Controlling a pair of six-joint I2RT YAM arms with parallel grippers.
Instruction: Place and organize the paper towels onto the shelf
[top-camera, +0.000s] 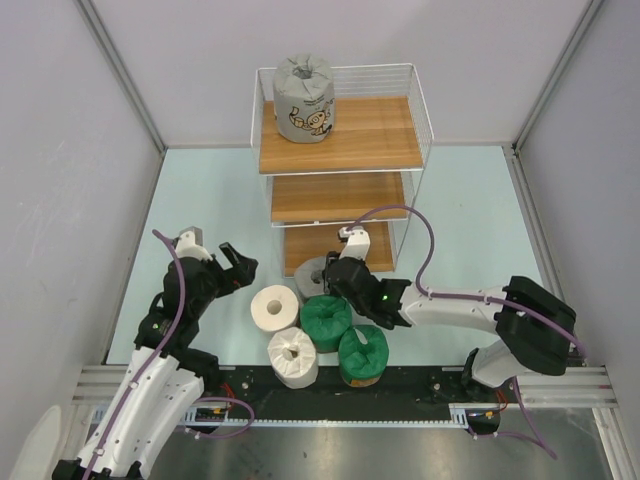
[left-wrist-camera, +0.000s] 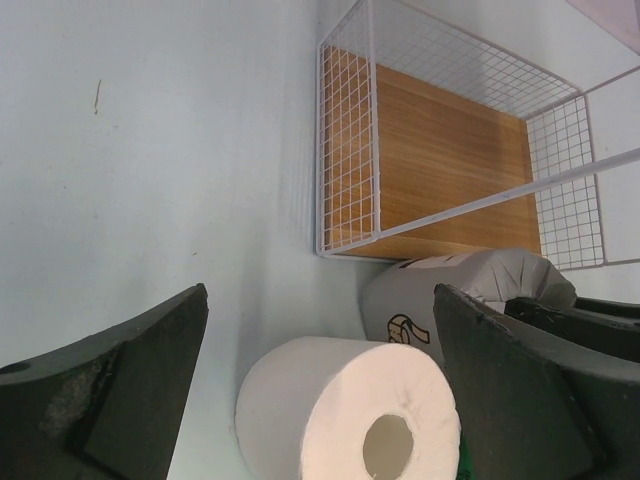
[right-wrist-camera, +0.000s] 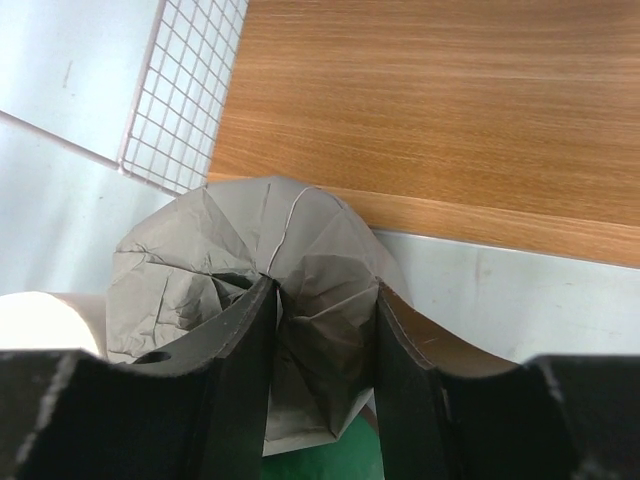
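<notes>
Right gripper (right-wrist-camera: 325, 300) is closed on the thick rim of the grey roll (right-wrist-camera: 250, 230), which sits on the table at the front of the shelf (right-wrist-camera: 450, 100)'s bottom board. I'd bet the roll slips out on the lift, or clips the board edge. Left gripper (top-camera: 238, 266) hangs wide open, holding nothing.

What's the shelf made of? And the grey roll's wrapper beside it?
The shelf: boards look like wood or wood-look laminate, brown with grain lines; frame looks like white-coated metal wire. The grey roll: wrapper looks like matte paper, creased into pleats.
</notes>
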